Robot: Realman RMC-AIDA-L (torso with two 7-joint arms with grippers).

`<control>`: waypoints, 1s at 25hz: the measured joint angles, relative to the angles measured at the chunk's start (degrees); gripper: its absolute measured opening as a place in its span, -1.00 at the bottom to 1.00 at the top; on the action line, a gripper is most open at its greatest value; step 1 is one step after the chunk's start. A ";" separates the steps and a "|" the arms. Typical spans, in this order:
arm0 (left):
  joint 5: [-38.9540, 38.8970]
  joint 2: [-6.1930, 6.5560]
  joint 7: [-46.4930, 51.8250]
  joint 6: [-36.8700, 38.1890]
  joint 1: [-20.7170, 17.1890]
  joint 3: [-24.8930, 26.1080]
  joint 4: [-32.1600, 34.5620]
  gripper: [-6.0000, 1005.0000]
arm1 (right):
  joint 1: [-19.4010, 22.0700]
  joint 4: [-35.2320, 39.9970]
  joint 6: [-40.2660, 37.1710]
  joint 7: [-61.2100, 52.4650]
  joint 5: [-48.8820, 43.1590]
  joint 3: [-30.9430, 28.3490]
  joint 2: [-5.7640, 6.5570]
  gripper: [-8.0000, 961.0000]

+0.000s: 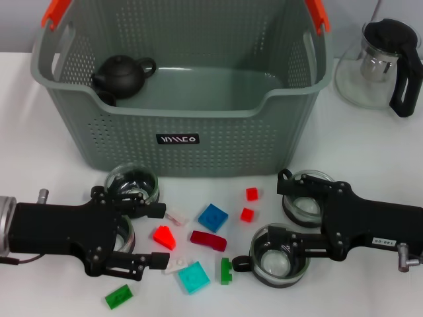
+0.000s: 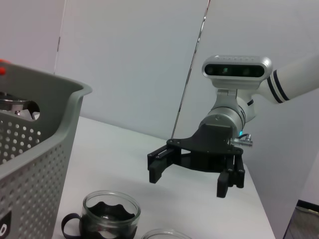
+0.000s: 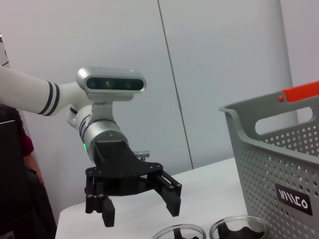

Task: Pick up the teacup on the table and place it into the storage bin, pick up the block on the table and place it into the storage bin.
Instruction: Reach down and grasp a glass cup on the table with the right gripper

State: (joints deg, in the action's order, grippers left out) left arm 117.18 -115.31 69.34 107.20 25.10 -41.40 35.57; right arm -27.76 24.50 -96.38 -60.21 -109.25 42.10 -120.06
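Gaping grey-green perforated storage bin [image 1: 198, 132]

A small black label [image 1: 178, 139] with white stylised lettering, not clearly legible, sits on the storage bin's [image 1: 218, 142] front wall, toward 6 o'clock.

A small white sticker [image 1: 382, 242] on the right arm is too tiny to read.

A lab-like test room: bare white table [image 1: 370, 142], plain pale wall panels [image 3: 219, 59], staged toy blocks [image 1: 213, 217].

A black teapot [image 1: 121, 75] rests inside, at the rear left corner. A glass pitcher with black lid and handle [image 1: 382, 63] stands on the white table [image 1: 370, 139], back right.
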 joint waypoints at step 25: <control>-2.94 2.34 1.87 10.36 -2.16 19.98 -2.62 0.68 | -2.26 6.30 -2.36 -18.91 -4.43 1.58 0.44 0.90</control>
State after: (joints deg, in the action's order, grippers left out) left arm 114.24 -112.97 71.21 117.56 22.94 -21.42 32.95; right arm -30.02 30.80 -98.74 -79.12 -113.68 43.68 -119.62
